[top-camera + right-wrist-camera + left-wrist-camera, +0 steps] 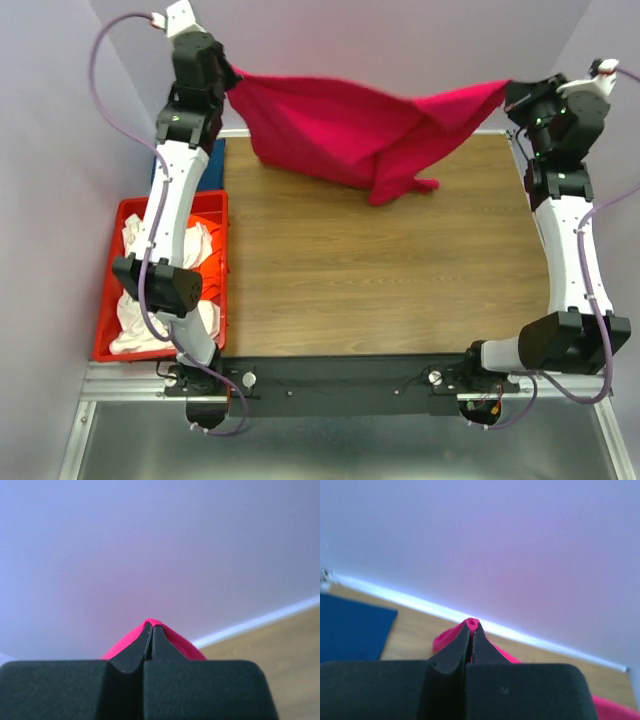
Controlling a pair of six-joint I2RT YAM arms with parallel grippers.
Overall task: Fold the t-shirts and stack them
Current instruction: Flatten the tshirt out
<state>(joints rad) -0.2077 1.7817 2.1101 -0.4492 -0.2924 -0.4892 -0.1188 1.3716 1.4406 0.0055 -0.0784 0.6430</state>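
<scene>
The pink t-shirt (340, 130) hangs in the air over the far edge of the table (380, 290), stretched btw. the two arms. The left gripper (232, 78) has its top left corner and the right gripper (512, 92) has the top right corner. Both are raised high, close to the wall (380, 40).

The top edge of the cloth sags a little in the middle. On the left the cloth falls wide and rather flat. On the right it is gathered in folds, and one end hangs lower, over the wood. I cannot tell if this lowest part touches the table.

Left wrist view: jaws pressed together, w/ a small fold of pink cloth pinched at the tips. Right wrist view: the same, jaws tight on a pink fold.

The dark blue t-shirt (350, 630) lies flat at the far left corner of the table, mostly hidden under the left arm in the top view. The red crate (205, 200) stands on the left side of the table, w/ white t-shirts (135, 330) crumpled inside. The left arm passes above it.
</scene>
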